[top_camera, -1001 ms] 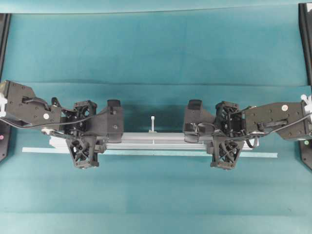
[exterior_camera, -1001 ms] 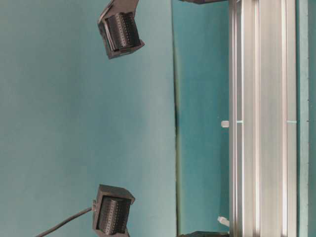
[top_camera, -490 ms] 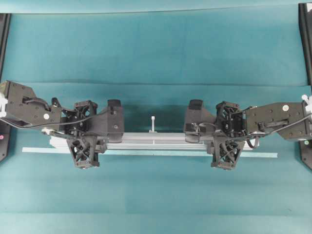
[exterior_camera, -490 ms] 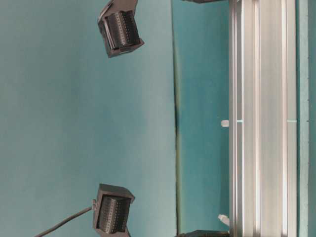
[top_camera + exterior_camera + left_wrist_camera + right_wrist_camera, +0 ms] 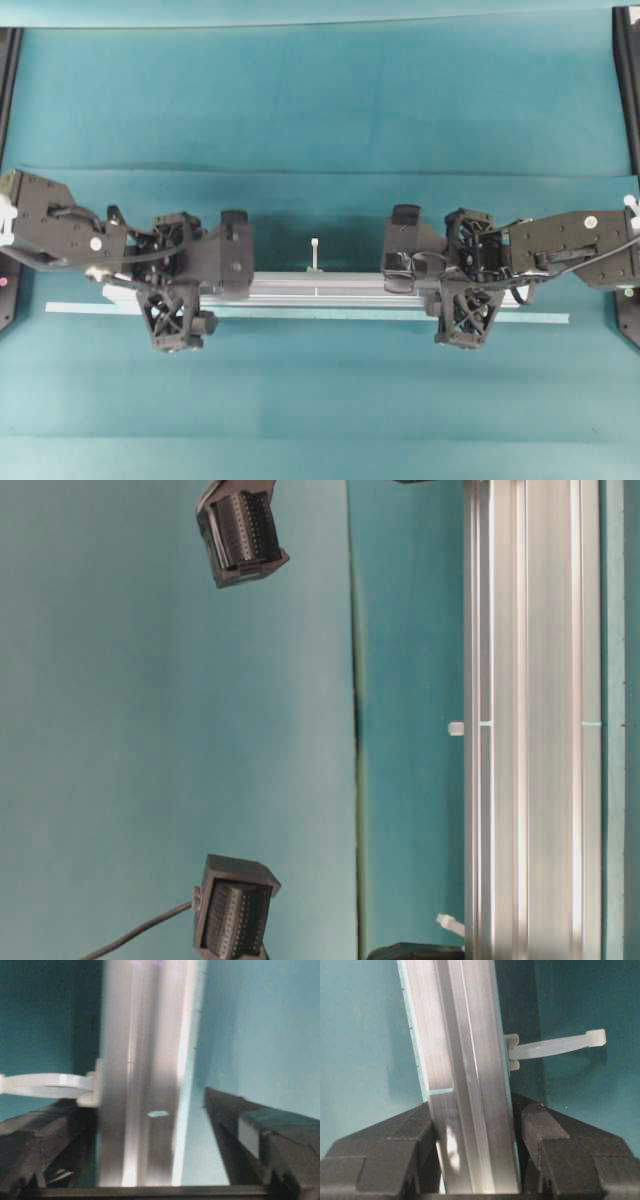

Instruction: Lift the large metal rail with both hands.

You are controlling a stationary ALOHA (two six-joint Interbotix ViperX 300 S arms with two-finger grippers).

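Overhead view: the large metal rail (image 5: 315,289) is seen lying lengthwise across the teal tabletop (image 5: 320,100), directly alongside the pale tape strip (image 5: 545,318), which lies on the rail's near side and sticks out past both rail ends. The left gripper (image 5: 180,290) straddles the rail near its left end; the right gripper (image 5: 465,290) straddles it near the right end. One white zip tie (image 5: 314,252) juts from the rail's far side at mid-length.

Left wrist view: the left gripper's fingers (image 5: 250,1125) are spread, with a clear teal gap between the right-hand finger and the rail — no grip there. The rail is motion-blurred in this view.

Right wrist view: the right gripper is clamped on the rail, both pads (image 5: 540,1130) pressed to its sides, just below another zip tie (image 5: 555,1044).

Risks, as judged from this:
- With one end released and the other clamped, any lift by the right arm alone would pivot the rail about that grip — the left end would drag or twist out of the pads.
- The smooth grooved aluminium could slip in a single-sided hold.
- On re-closing, the zip tie beside the left finger (image 5: 45,1085) could be caught between pad and rail and spoil the seat.
- Whether the rail rests fully on the tabletop cannot be told from the table-level view.
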